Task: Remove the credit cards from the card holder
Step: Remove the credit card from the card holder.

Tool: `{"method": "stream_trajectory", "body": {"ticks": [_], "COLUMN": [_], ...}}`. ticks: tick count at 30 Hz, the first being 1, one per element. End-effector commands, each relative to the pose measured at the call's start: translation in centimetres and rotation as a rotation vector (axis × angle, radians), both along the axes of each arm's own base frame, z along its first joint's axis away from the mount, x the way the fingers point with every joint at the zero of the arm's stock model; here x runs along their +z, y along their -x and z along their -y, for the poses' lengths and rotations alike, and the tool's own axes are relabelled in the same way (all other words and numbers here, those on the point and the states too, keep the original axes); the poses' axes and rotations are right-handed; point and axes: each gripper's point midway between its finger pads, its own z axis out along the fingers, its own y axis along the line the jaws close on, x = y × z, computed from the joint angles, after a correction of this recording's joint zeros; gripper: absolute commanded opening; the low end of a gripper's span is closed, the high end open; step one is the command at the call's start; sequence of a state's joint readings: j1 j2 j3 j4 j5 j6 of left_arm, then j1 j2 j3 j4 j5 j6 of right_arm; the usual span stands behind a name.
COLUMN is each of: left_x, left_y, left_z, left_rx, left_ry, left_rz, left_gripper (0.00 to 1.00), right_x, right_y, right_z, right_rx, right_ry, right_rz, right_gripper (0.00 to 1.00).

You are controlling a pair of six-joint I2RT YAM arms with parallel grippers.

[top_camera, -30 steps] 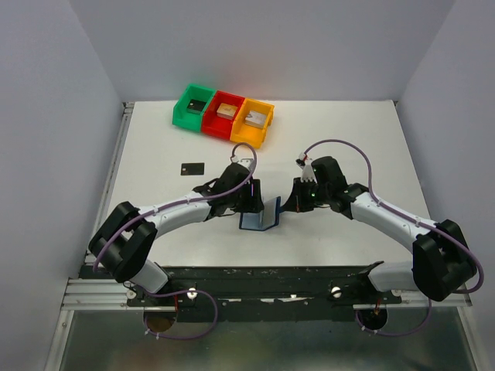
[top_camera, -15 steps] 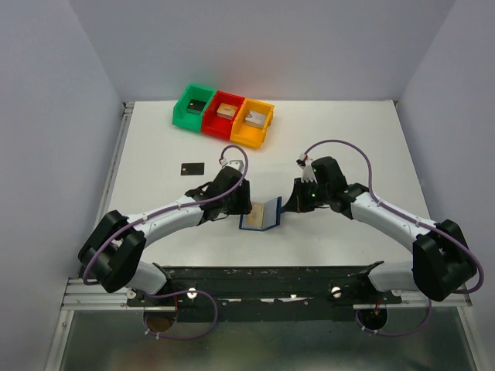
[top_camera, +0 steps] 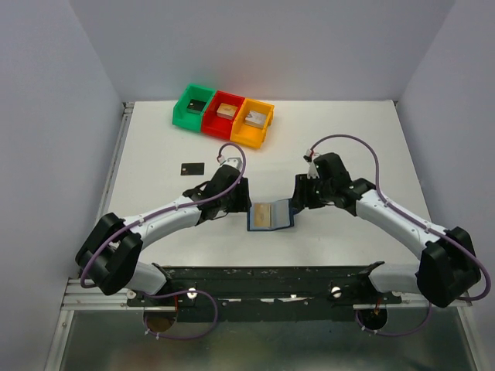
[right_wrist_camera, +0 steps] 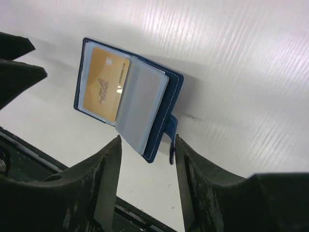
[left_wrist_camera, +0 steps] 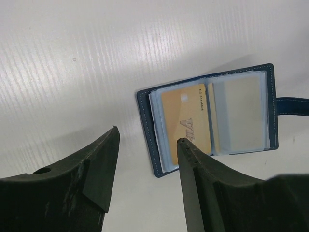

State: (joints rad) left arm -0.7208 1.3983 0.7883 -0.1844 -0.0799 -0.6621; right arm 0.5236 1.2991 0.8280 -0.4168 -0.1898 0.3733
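Card holder [top_camera: 271, 216] lies open near tabletop [top_camera: 155, 147] near edge, tan-gold card [left_wrist_camera: 186, 118] showing. Left gripper [left_wrist_camera: 148, 135] and right gripper [right_wrist_camera: 147, 137] both spread, empty.

A robotics lab test cell, by the look of it: bare pale grey wall panels [top_camera: 46, 116] box in a plain white tabletop [top_camera: 155, 147], with two white-and-black robot arms [top_camera: 174, 210] mounted on a black metal rail [top_camera: 263, 278].

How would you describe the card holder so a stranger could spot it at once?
On the white table, look at the front middle, well short of the coloured bins at the back. There lies the card holder, lying open: a navy blue booklet with pale sleeve pages and a tan-gold card showing inside.
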Motion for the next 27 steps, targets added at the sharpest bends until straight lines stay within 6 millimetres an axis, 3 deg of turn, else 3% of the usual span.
{"method": "stream_trajectory", "body": {"ticks": [1,3,6,8,10,19,27], "left_x": [1.1,1.2,1.7,1.2,1.1,-1.4,-3.5], "left_y": [-0.3,-0.4,-0.2,0.0,-0.4,-0.4,0.1], "left_z": [0.8,1.5,3.2,3.6,4.0,4.9,4.1], "left_rx": [-0.025,-0.048,-0.107,-0.119,-0.123,-0.142,-0.113], "left_ry": [0.057,0.09,0.166,0.176,0.188,0.174,0.129], "left_rz": [0.028,0.03,0.032,0.013,0.017,-0.05,-0.098], "left_gripper": [0.62,0.6,0.51,0.42,0.34,0.2,0.18], "right_x": [3.5,4.5,4.5,3.5,2.2,-2.0,-4.5], "right_y": [-1.0,-1.1,-0.1,0.1,0.2,-0.1,0.0], "right_z": [0.3,-1.4,-4.4,-5.9,-6.7,-8.5,-8.4], "right_rx": [-0.003,0.042,0.13,0.155,0.157,0.143,0.11], "right_ry": [-0.003,-0.094,-0.249,-0.319,-0.357,-0.418,-0.402], "right_rz": [0.093,0.11,0.05,-0.008,-0.06,-0.191,-0.248], "right_gripper": [0.55,0.5,0.32,0.22,0.19,0.25,0.38]}}
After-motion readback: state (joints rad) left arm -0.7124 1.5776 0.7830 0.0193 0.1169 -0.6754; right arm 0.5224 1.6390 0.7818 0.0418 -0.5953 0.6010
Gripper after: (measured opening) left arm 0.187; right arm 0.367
